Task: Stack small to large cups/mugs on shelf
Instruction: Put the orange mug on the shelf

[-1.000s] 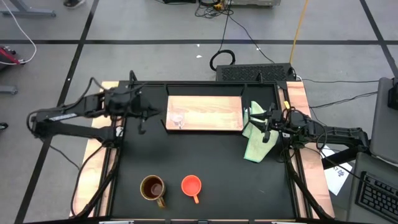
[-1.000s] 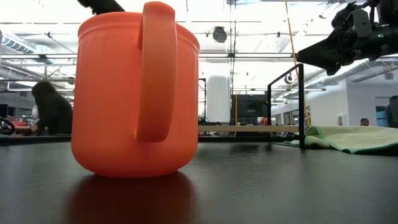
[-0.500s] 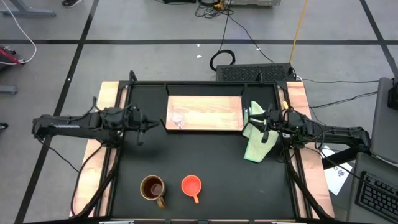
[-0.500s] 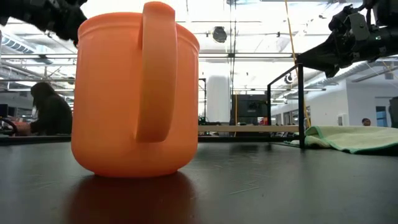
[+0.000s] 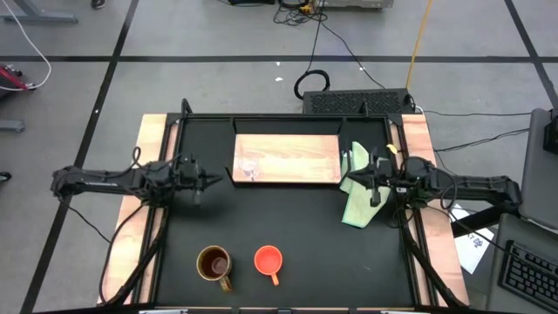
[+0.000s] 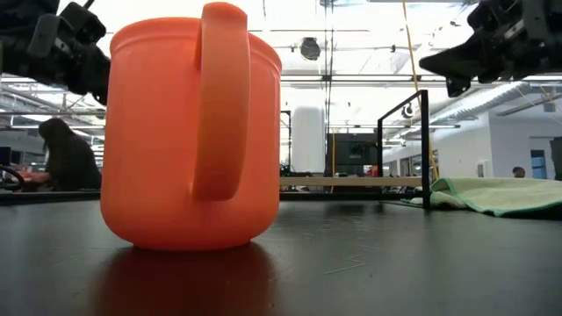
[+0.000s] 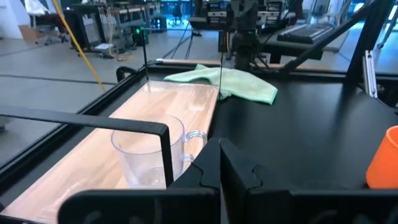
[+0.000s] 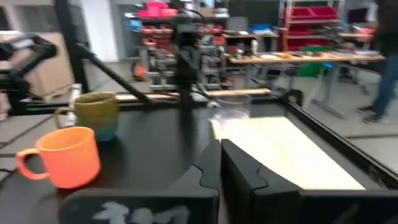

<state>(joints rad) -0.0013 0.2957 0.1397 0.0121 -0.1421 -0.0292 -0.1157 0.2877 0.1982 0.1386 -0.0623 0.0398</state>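
Locating, nearest the near edge of the tabletop [image 5: 288, 227] and left of centre, the brown mug [image 5: 214, 262] and the orange cup [image 5: 268, 259], both upright, just beside each other but apart, handles pointing toward that edge. Risking, on any descent between them, a knock to the neighbour, since little room is showing there; risking also a slip on the glossy mug wall if gripping at the rim alone. Farther in, hovering near the left edge: the left gripper [image 5: 212, 180], fingers pressed together on nothing. Hovering near the right edge, over the pale green cloth [image 5: 357, 205]: the right gripper [image 5: 349, 180], fingers likewise together and empty. Approaching either cup without first parting the fingers is likely pushing or toppling it rather than grasping it; dropping low at the right side is likely snagging the cloth and dragging it. Farthest, along the far edge: the shelf [image 5: 296, 161], carrying only the clear glass cup [image 5: 248, 167] at its left end, close to the dark frame. Setting a larger cup down beside it is endangering this light piece, easily tipped, and hard to judge because transparent.
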